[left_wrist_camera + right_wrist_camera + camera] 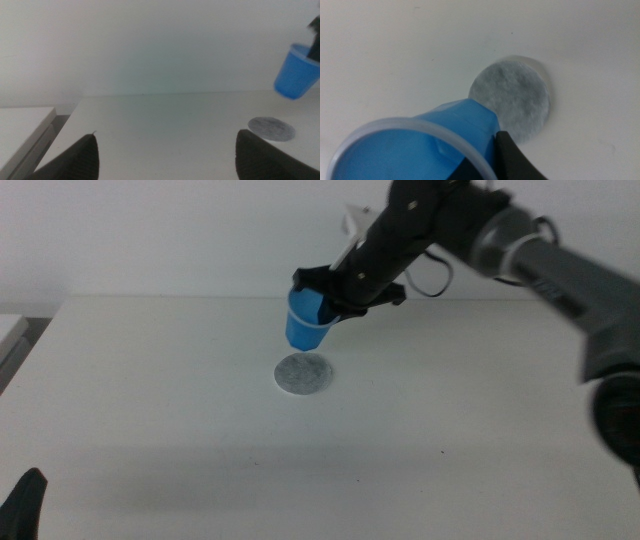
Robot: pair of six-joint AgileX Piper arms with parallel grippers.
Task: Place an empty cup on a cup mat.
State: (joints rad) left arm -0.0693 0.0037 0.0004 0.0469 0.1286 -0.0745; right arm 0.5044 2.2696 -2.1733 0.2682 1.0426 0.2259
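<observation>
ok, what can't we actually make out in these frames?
- Right gripper, middle view: its grip on the cup is masked by the dark jaws.
- Cup, right wrist view: rim cut off by the picture's edge.
- Cup, left wrist view: cut off at the edge.
- Left gripper: only jaw tips show.
- Cup mat: surface detail blurred.

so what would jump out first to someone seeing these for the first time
The bright blue cup, held tilted in the air by the right gripper at its rim, stands out against the white table. Just beneath it lies the grey cup mat, bare. The left gripper waits open at the near left corner.
</observation>
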